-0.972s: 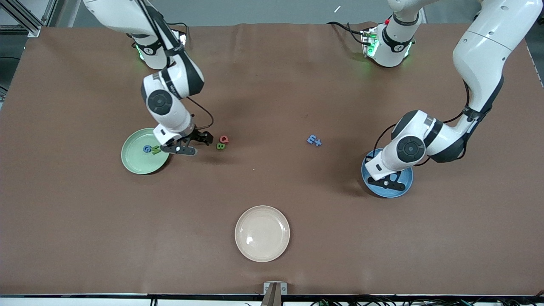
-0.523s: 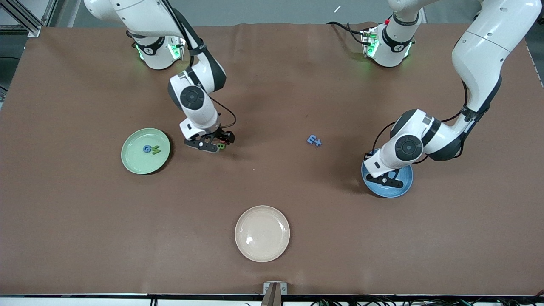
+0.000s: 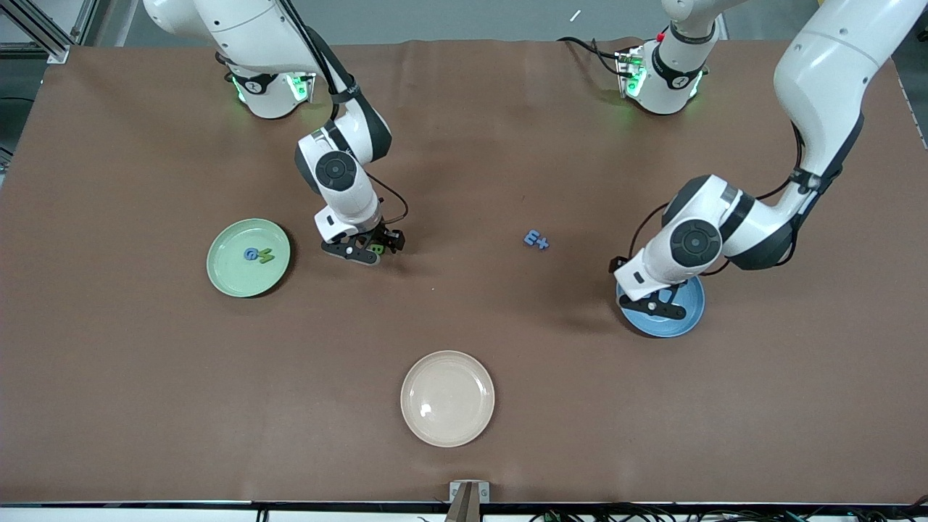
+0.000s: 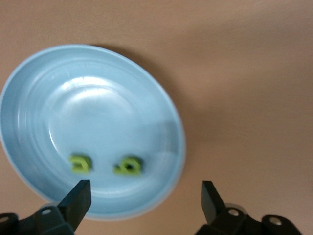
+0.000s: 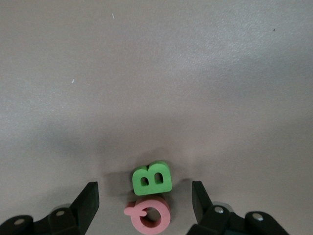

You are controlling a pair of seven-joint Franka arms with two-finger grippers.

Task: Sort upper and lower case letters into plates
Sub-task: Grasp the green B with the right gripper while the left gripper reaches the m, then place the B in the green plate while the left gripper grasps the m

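Note:
My right gripper [image 3: 362, 251] is open, low over a green B [image 5: 152, 179] and a pink Q [image 5: 150, 217] that touch each other on the table; both lie between its fingers. The B [image 3: 375, 249] shows in the front view; the Q is hidden there. The mint green plate [image 3: 226, 275] holds a blue G [image 3: 251, 254] and a green M [image 3: 266, 256]. My left gripper [image 3: 655, 305] is open and empty over the blue plate [image 3: 689, 308]. The blue plate [image 4: 98, 107] holds two yellow-green letters [image 4: 128, 166]. A blue E and t [image 3: 536, 239] lie mid-table.
A cream-white plate [image 3: 447, 398] sits nearer to the front camera, mid-table, with nothing in it. Brown cloth covers the table [image 3: 464, 319]. Both arm bases stand along the table's edge farthest from the front camera.
My right gripper has moved from the mint plate's edge to over the B and Q and come lower. My left gripper has shifted slightly over the blue plate, toward the right arm's end.

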